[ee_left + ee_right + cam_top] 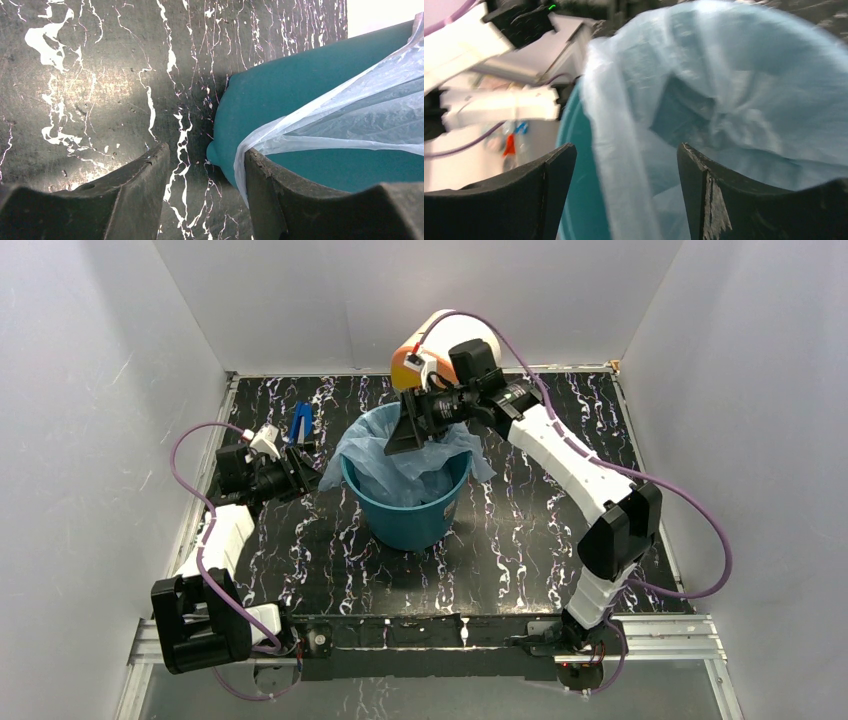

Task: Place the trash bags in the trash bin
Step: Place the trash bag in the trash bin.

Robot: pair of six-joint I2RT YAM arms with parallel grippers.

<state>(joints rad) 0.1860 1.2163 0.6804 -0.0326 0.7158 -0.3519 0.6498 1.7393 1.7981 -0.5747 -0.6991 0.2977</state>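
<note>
one teal bin [410, 525] stands upright near the middle of a black, white-veined bench [520, 530]. one thin light-blue bag [360, 455] sits in the bin's mouth. its body sags inside and its edges spill over the rim on the left and far right sides. one cream-and-orange drum [408, 358] stands behind the bin at the far edge. one small blue object [300, 422] lies on the bench to the left of the bin; what it is cannot be told. there are two arms, one pincer each.

the left arm runs up the left side of the bench from a folded elbow near its base. its wrist is turned right toward the bin. the left pincer [303, 462] sits low beside the bin's left wall, fingers spread, with bare bench showing between them. in the left wrist view the bag's overhanging edge lies against one finger [265, 190], not pinched.

the right arm bends at a raised elbow on the right and stretches up and left. the right pincer [408, 430] hangs over the bin's far rim, angled down into the mouth. its fingers are spread, with a loose fold of the bag between them in a blurred wrist view.
</note>
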